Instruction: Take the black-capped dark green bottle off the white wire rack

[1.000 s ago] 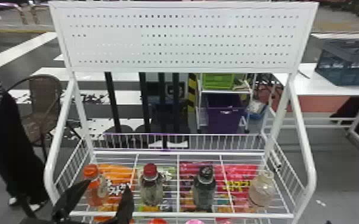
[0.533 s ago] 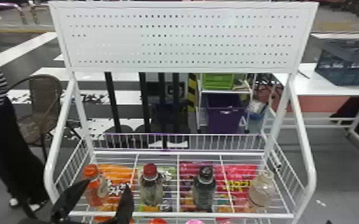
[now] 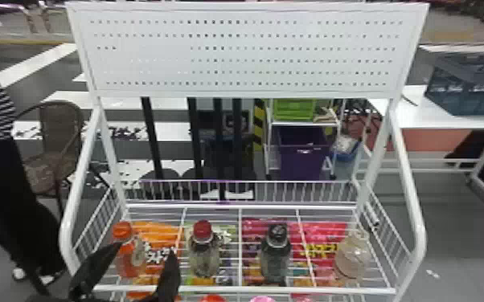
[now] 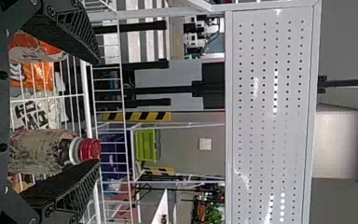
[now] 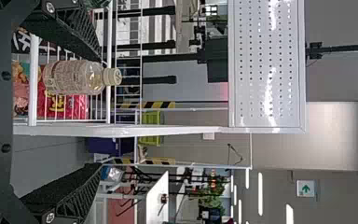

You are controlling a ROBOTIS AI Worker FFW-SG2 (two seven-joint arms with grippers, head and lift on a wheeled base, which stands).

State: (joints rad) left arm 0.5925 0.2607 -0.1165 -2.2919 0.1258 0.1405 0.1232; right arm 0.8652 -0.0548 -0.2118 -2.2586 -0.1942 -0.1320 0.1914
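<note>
Four bottles stand in a row on the white wire rack (image 3: 239,207). Packets lie beneath them, seen through the wires: the orange packet (image 3: 160,233) has bold black-and-white lettering, the red packet (image 3: 325,237) yellow lettering. The pale bottle (image 3: 351,257) carries some marking too faint to make out, and no label is clear on the black-capped dark green bottle (image 3: 276,259)

That dark green bottle is upright on the rack, third from the robot's left, between the red-capped bottle (image 3: 204,253) and the pale one. It is well to the right of the left gripper (image 3: 146,251), apart from its fingers, which are spread with nothing pinched. The right gripper (image 5: 98,113) is also spread and holding nothing; the pale bottle shows near one of its fingers

A left finger hides part of the orange-capped bottle (image 3: 126,261). The bottom edge cuts off a red round top (image 3: 212,298) and a pink one (image 3: 262,299), and the dark green bottle's base blurs into the front rail (image 3: 313,290)
</note>
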